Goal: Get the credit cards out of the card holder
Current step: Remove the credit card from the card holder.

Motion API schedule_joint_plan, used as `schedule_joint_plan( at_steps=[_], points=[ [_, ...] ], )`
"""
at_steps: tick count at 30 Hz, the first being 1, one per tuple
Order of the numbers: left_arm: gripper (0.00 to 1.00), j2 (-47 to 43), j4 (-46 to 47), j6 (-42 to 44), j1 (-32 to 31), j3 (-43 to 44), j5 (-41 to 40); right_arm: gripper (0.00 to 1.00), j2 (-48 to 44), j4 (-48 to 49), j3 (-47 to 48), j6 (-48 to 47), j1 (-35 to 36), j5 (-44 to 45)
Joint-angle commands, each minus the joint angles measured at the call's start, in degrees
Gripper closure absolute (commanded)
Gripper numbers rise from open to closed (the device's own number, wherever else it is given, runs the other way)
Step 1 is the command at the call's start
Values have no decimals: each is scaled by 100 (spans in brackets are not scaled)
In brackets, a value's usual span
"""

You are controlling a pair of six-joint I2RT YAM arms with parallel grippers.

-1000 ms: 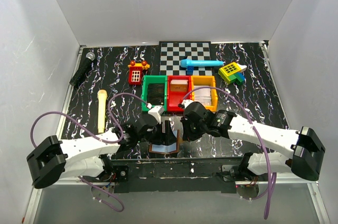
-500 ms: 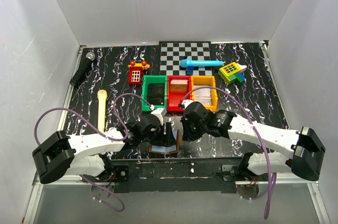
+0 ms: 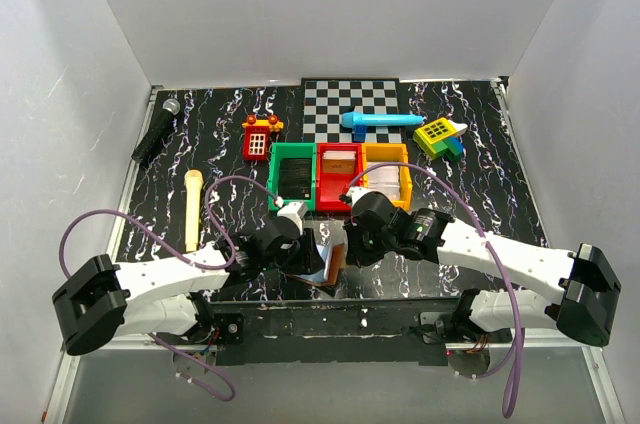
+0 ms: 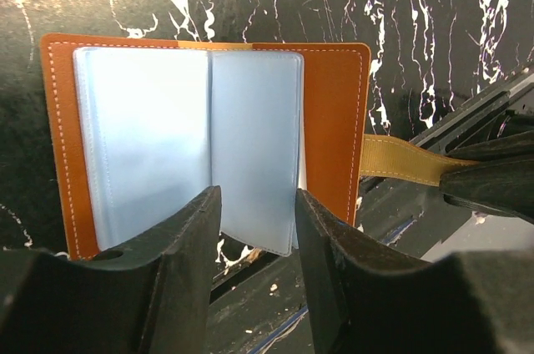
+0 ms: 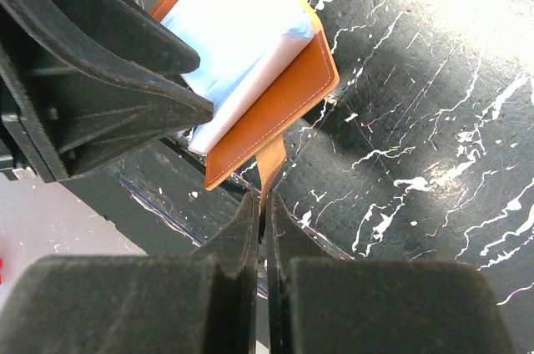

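Note:
The card holder [image 4: 334,120] lies open like a book at the table's front edge, an orange-brown cover with pale blue inner panels [image 4: 250,137]. From above, the card holder [image 3: 328,262] sits between the two wrists. My left gripper [image 4: 257,195] stands open, its fingers on either side of the right panel's lower edge, and table shows in the gap. The left gripper [image 3: 300,249] is just left of the holder. My right gripper [image 5: 261,199] is shut on the holder's tan strap [image 5: 271,158], which sticks out at the holder's right [image 4: 400,162]. No credit cards show.
Green [image 3: 293,176], red [image 3: 338,174] and orange [image 3: 387,172] bins stand in a row just behind the grippers. Farther back are a checkered board [image 3: 350,99], a red toy phone [image 3: 258,137] and a blue toy [image 3: 380,121]. A microphone [image 3: 157,130] and a yellow stick [image 3: 192,209] lie left.
The left gripper's fingers have come closer together around the blue panel, and the left arm has shifted slightly. The holder now shows its orange edge more. The right gripper stays shut on the strap.

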Motion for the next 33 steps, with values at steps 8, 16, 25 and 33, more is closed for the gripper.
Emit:
schedule_joint_plan(
  at_steps=[8,16,25,33],
  points=[
    [56,-335,-265,-95,10,-78,-334,99,-108,79,9,39,25,28],
    [51,-476,-397,-95,1,-87,-466,99,-99,79,-87,-93,16,99],
    [45,-774,-607,-148,1,-104,-711,99,-82,18,-87,-181,16,178],
    [41,-916,102,62,10,-333,-195,99,-82,141,-175,-199,16,125]
  ],
)
